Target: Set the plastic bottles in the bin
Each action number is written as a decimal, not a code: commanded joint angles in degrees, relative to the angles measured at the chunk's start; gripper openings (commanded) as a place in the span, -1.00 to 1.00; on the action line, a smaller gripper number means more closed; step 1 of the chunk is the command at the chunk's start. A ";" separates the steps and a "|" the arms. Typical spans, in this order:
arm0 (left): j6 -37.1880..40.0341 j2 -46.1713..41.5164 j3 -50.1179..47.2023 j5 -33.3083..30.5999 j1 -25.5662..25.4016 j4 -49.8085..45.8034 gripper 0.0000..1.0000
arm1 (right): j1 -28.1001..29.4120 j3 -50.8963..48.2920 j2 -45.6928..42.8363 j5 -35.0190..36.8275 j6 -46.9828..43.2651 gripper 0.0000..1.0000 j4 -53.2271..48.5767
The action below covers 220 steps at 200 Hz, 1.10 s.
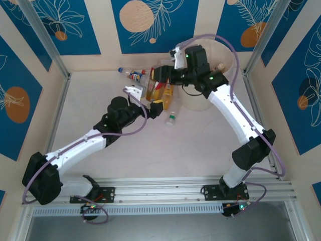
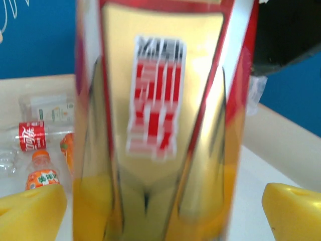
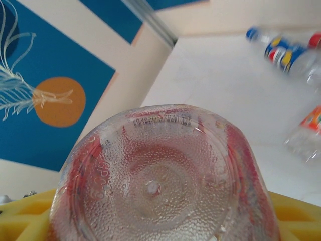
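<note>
- The right hand [image 3: 159,223] is clamped on a red-and-gold-labelled bottle [image 3: 160,175], near the bin [image 1: 228,61] but outside it.
- The left hand [image 2: 163,203] is spread wide apart, one finger on each side of that bottle.
- Other bottles [image 1: 131,75] lie on the counter [image 1: 190,145].

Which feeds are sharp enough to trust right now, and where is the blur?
Left wrist: the red-labelled bottle sits too close and smears, its print unreadable; the small bottles behind it at left are legible. Right wrist: the bottle base is crisp, dimples and all, while the blue-capped bottle at top right is soft. Top external: even light, sharp, only faint shadows on the table.
</note>
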 commanded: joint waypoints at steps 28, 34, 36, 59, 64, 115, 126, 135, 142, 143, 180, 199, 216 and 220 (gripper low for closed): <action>-1.77 -6.16 -2.22 -0.07 0.21 -0.05 1.00 | -4.28 9.51 -0.81 13.36 -9.30 0.29 -4.07; -1.71 -6.36 -2.18 -0.44 0.20 -0.54 1.00 | -4.93 10.55 -0.54 14.90 -9.95 0.28 -4.09; -1.62 -6.45 -2.18 -0.59 0.20 -0.64 1.00 | -5.23 10.96 -0.49 15.33 -10.22 0.28 -4.03; -1.62 -6.85 -2.51 -1.72 0.25 -1.59 1.00 | -7.68 13.91 0.66 20.80 -13.50 0.28 -2.04; -1.67 -6.86 -2.67 -1.82 0.23 -1.50 1.00 | -8.19 14.42 0.95 22.14 -14.20 0.28 -1.41; -3.34 -7.29 -5.02 -4.79 0.25 -1.04 1.00 | -12.42 21.97 6.53 29.94 -19.35 0.28 0.67; -3.35 -7.55 -5.33 -5.10 0.22 -1.06 1.00 | -12.95 23.39 8.10 30.86 -20.19 0.28 0.32; -3.38 -7.72 -5.51 -5.44 0.20 -1.13 1.00 | -13.30 24.02 9.21 31.62 -20.78 0.28 0.21; -3.43 -7.90 -5.56 -5.83 0.22 -1.15 1.00 | -13.54 24.18 10.06 31.87 -21.11 0.28 0.06; -3.43 -7.91 -5.59 -5.89 0.21 -1.15 1.00 | -13.58 24.14 10.15 31.87 -21.16 0.28 0.05; -3.26 -8.15 -5.61 -7.64 0.21 -1.92 1.00 | -15.13 23.92 14.25 30.95 -19.14 0.29 -1.86; -3.43 -8.04 -5.60 -8.53 0.24 -2.38 1.00 | -16.00 22.66 15.81 29.13 -17.09 0.29 -2.12; -3.61 -7.91 -5.67 -8.67 0.31 -2.38 1.00 | -17.02 21.67 17.13 26.58 -14.46 0.29 -2.38; -3.61 -7.90 -5.65 -8.76 0.31 -2.36 1.00 | -17.27 21.46 17.42 26.04 -13.92 0.29 -2.42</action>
